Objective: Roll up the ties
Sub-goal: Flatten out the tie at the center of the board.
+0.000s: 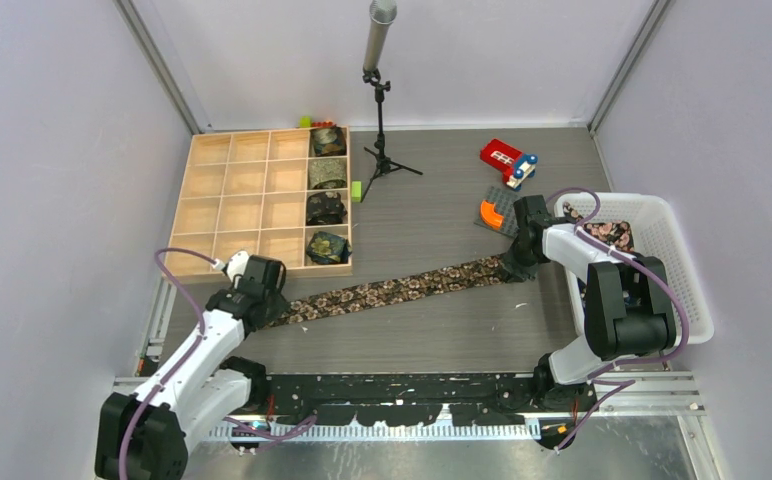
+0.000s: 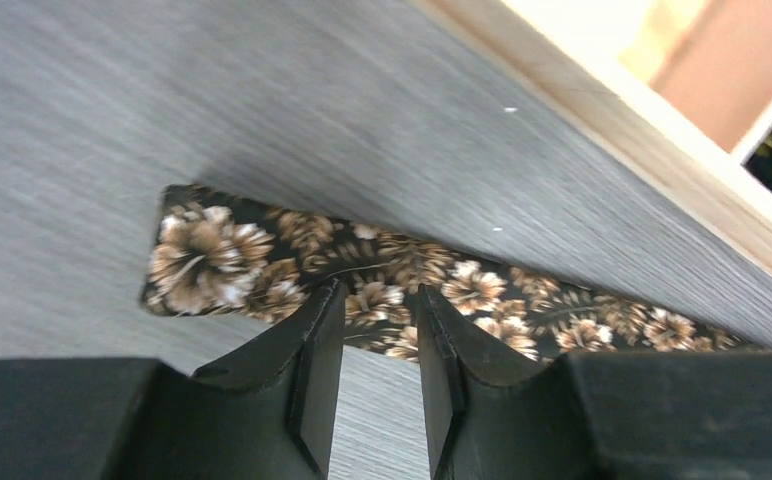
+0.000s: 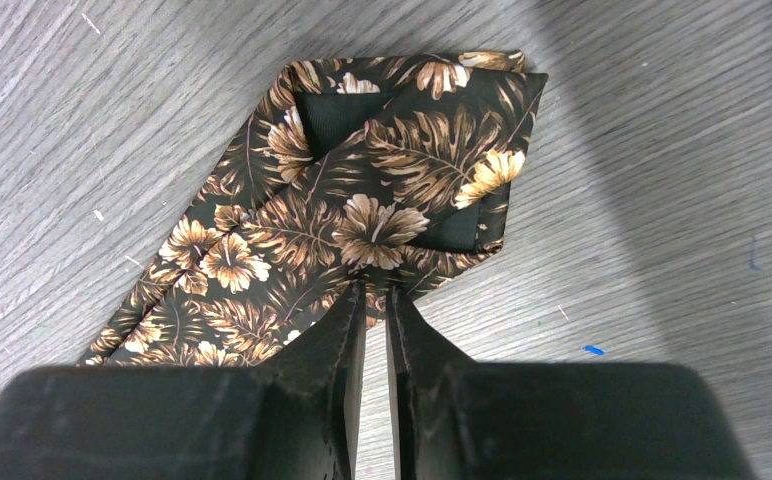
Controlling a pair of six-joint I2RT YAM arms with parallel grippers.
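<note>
The brown floral tie (image 1: 392, 290) lies stretched diagonally across the table (image 1: 432, 200). The left fingers (image 2: 307, 350) stand slightly spread over its narrow end; the right fingers (image 3: 337, 340) pinch its folded wide end.

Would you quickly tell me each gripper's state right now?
Left gripper: open, over narrow end of the brown floral fabric necktie.
Right gripper: shut on the necktie's wide end.

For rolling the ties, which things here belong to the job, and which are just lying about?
Job in hand:
- floral tie, laid flat
- rolled ties, four in the tray
- wooden tray
- white basket, patterned fabric inside
- left gripper
- right gripper

Lying about:
- microphone stand
- red toy
- orange and grey piece
- green block
</note>
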